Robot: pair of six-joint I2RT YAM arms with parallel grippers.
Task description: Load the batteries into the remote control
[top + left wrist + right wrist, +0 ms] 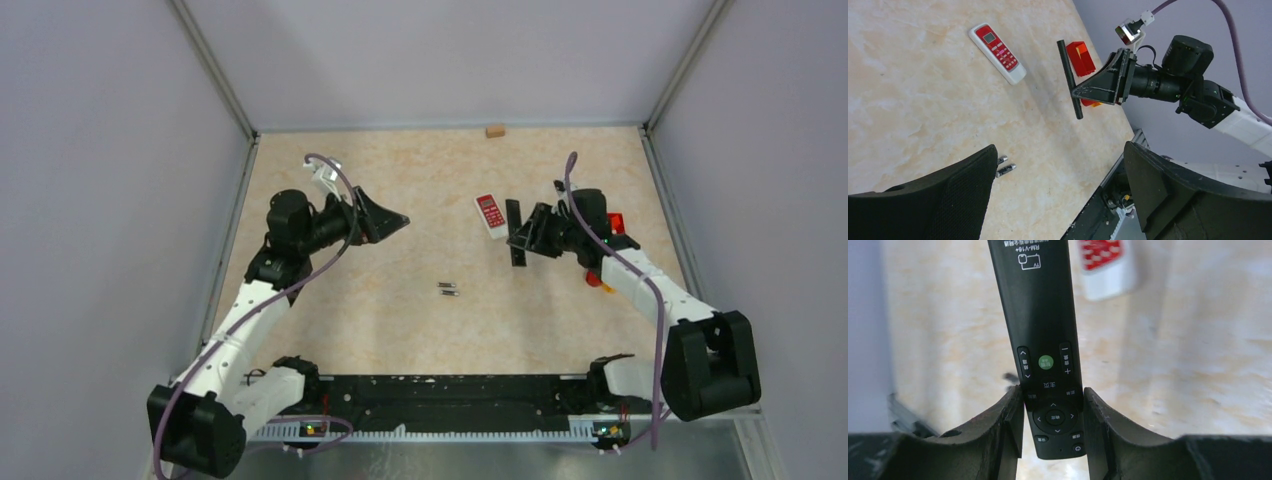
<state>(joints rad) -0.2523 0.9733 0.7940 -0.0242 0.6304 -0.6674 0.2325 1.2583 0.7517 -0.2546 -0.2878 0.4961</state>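
A slim black remote control (1040,315) hangs above the table, buttons facing the right wrist camera. My right gripper (1053,395) is shut on its lower end. From above, this remote (515,232) shows as a dark bar in the right gripper (523,238) at centre right. Two batteries (449,288), small and dark with silvery ends, lie side by side mid-table. They also show beside my left finger (1004,166). My left gripper (385,215) stands open and holds nothing, left of the middle and above the tabletop (1060,150).
A white remote with red face (489,214) lies flat just left of the held one. A red box (614,222) sits behind the right arm. A small wooden block (495,130) rests at the back wall. Walls enclose three sides.
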